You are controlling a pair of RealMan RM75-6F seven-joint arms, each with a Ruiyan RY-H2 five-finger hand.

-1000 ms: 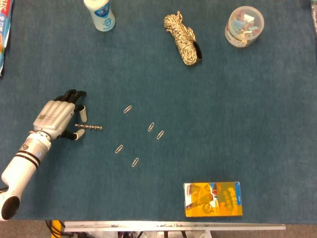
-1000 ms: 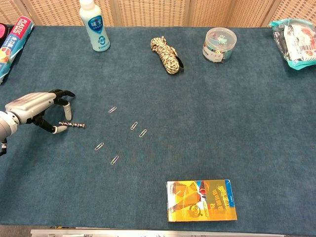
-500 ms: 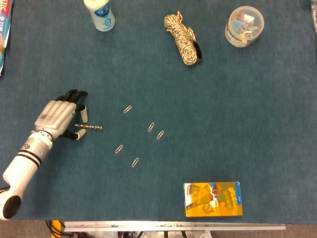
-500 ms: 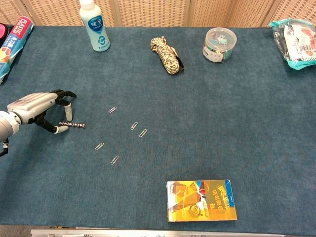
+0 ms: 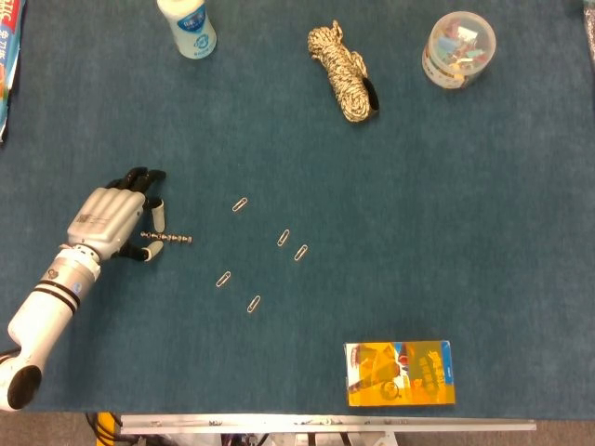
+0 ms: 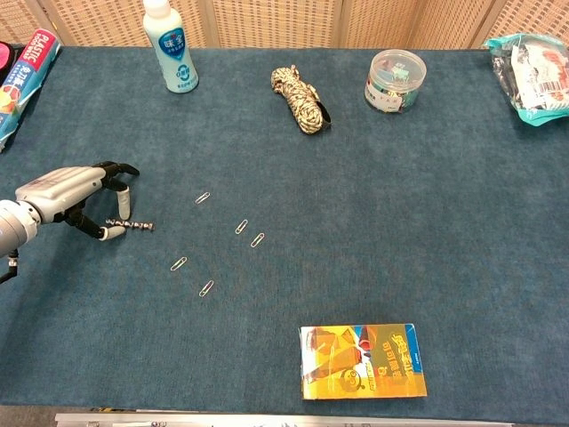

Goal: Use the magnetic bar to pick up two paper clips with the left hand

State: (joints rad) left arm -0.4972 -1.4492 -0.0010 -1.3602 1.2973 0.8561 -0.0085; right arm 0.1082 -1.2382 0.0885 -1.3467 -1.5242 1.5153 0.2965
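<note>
The magnetic bar point(image 5: 167, 240) is a short, dark, beaded rod lying flat on the blue table cloth point(image 5: 418, 232); the chest view shows the magnetic bar point(image 6: 131, 226) too. My left hand point(image 5: 112, 218) hovers at its left end with fingers apart, the end lying between thumb and a finger, and no firm grip shows. The chest view shows the same left hand point(image 6: 67, 191). Several silver paper clips lie loose to the right of the bar, the nearest being one paper clip point(image 5: 241, 204) and another point(image 5: 223, 279). My right hand is out of sight.
A white bottle point(image 5: 187, 26), a coil of rope point(image 5: 346, 72) and a clear tub of clips point(image 5: 458, 48) stand along the far side. A yellow box point(image 5: 400, 373) lies near the front edge. A packet point(image 6: 27, 76) and a bag point(image 6: 533, 76) sit at the sides.
My left hand has crept slightly to the right, closer around the bar's left end. The bar and the paper clips have not moved.
</note>
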